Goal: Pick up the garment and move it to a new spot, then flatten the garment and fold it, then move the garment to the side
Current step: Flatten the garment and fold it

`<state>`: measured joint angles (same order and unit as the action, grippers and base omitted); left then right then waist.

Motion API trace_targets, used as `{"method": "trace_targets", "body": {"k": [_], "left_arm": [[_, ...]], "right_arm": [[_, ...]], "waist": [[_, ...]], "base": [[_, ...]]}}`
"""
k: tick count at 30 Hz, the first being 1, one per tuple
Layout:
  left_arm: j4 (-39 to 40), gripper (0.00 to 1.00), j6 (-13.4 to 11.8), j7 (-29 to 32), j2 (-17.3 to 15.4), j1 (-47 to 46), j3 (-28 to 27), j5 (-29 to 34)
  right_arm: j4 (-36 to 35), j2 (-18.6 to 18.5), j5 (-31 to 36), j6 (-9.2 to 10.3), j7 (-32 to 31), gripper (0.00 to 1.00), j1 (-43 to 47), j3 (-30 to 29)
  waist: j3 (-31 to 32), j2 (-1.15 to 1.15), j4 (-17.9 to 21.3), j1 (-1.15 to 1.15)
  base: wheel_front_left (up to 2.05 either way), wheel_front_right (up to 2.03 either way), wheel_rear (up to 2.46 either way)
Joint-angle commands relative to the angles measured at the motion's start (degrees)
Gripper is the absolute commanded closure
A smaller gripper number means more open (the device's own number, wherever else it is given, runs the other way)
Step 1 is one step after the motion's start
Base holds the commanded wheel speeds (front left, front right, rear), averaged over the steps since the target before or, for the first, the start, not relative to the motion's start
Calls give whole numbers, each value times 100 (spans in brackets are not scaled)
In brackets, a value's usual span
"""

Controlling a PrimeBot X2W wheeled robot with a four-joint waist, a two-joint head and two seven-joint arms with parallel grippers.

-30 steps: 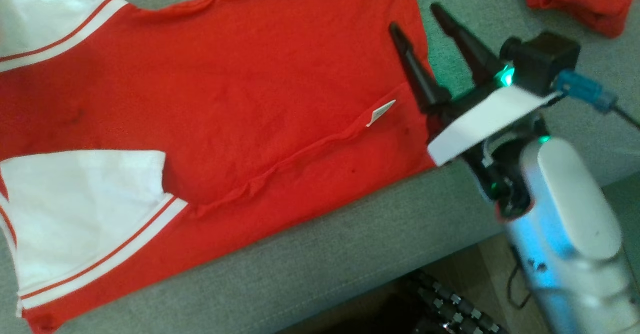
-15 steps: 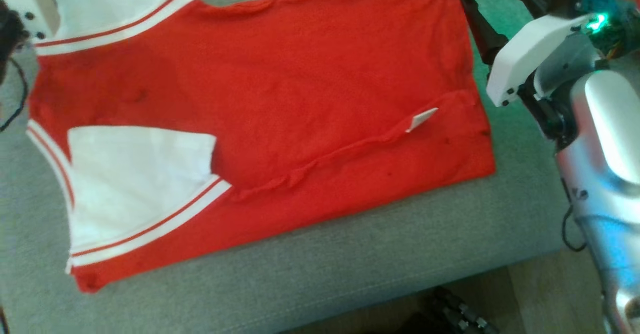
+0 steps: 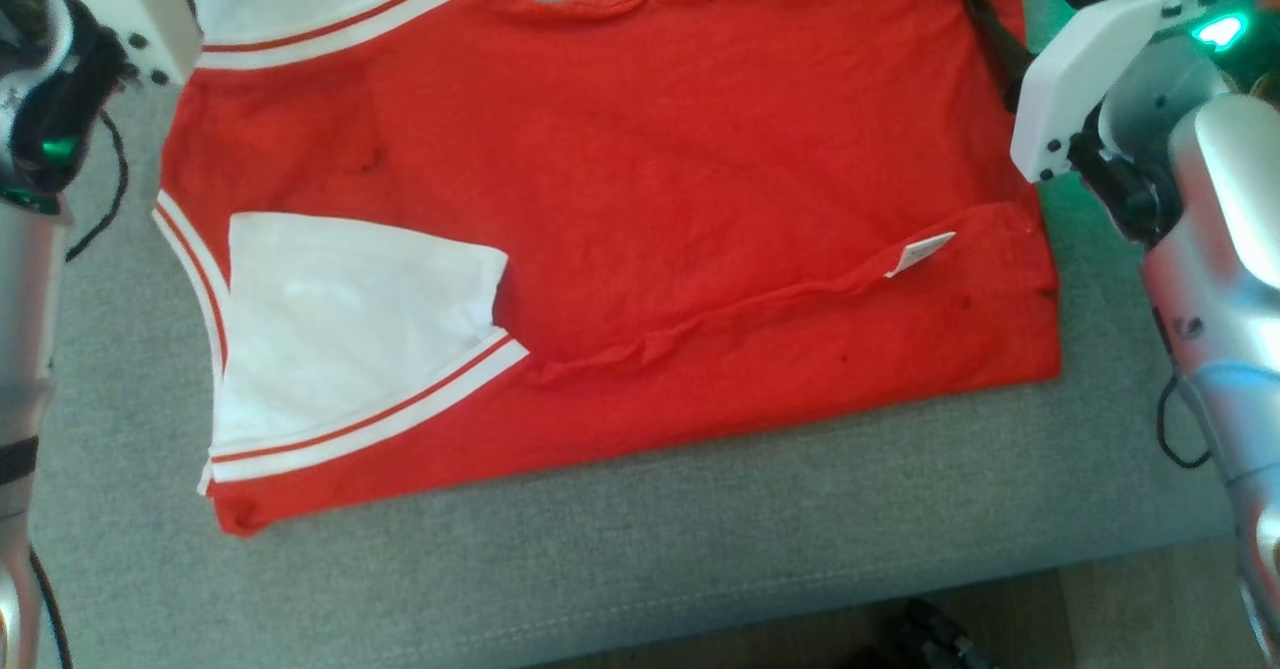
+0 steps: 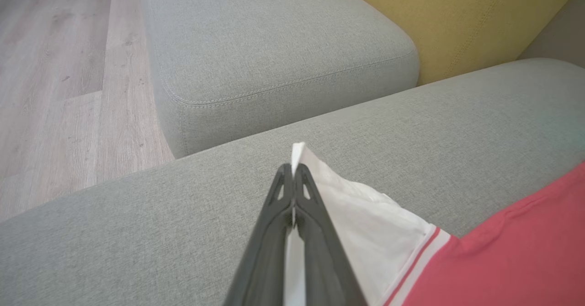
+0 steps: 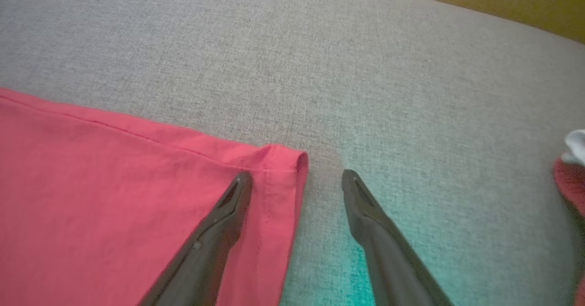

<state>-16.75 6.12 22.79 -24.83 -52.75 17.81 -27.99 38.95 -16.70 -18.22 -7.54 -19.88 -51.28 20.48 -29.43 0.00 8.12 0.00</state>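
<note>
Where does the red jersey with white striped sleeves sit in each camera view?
Head view: red jersey with white striped sleeves spread across the middle.
Left wrist view: lower right, sleeve pinched in the left claw.
Right wrist view: left half, hem corner beside the open right claw.
Shared landmark: grey fabric sofa cushion.

I work over a grey sofa seat [image 3: 640, 569] of finely flecked woven fabric. Its rounded front edge runs along the bottom of my head view, and a strip of floor shows below it near the right corner. My left wrist view shows that floor [image 4: 55, 68] plainly: pale grey-brown wood-look planks, evenly lit. Just beyond the seat's far edge sits a second grey cushion [image 4: 274, 45], with a stitched seam [image 4: 292, 84] running round below its top. Mustard-yellow upholstery [image 4: 480, 18] rises behind it, and my right wrist view shows the same yellow in its upper right corner. There a teal-green glow [image 5: 365, 233] tints the grey fabric.
</note>
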Motion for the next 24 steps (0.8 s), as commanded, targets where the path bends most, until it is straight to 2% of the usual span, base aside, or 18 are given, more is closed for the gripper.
{"method": "trace_targets", "body": {"k": [1,6,7,8,10,11,12,19,24], "left_arm": [[244,100,22,-28,-226,-118,-197,-22],[403,100,31,-27,-196,-96,-125,-61],[425,100,30,-24,-193,-94,-118,-65],[444,100,28,-21,-192,-93,-111,-69],[479,100,23,-19,-193,-87,-100,-76],[495,100,24,-24,-196,-83,-95,-80],[513,100,25,-39,-202,-79,-93,-83],[731,100,-30,-299,-247,23,-221,-142],[1158,100,-144,-557,-310,429,-445,-284]], "right_arm": [[-95,-24,-57,5,-21,0,-118,88],[241,-23,-258,5,-30,0,-306,303],[304,-32,-292,5,-31,16,-342,342],[368,-36,-327,5,-45,49,-376,379],[474,-40,-399,5,-43,70,-437,445],[519,-42,-429,5,-30,89,-462,479],[561,-43,-458,5,-12,100,-483,513],[681,-81,-609,5,646,100,-607,609],[611,-133,-743,5,1087,100,-490,788]], "waist": [[-5,0,-22,0],[-11,0,-83,0],[-12,0,-89,0],[-13,0,-94,0],[-15,0,-99,0],[-13,0,-100,0],[-10,0,-100,0],[59,0,-72,0],[220,0,-46,0]], "base": [[0,0,0],[0,0,0],[0,0,0],[0,0,0],[0,0,0],[0,0,0],[0,0,0],[0,0,0],[0,0,0]]}}
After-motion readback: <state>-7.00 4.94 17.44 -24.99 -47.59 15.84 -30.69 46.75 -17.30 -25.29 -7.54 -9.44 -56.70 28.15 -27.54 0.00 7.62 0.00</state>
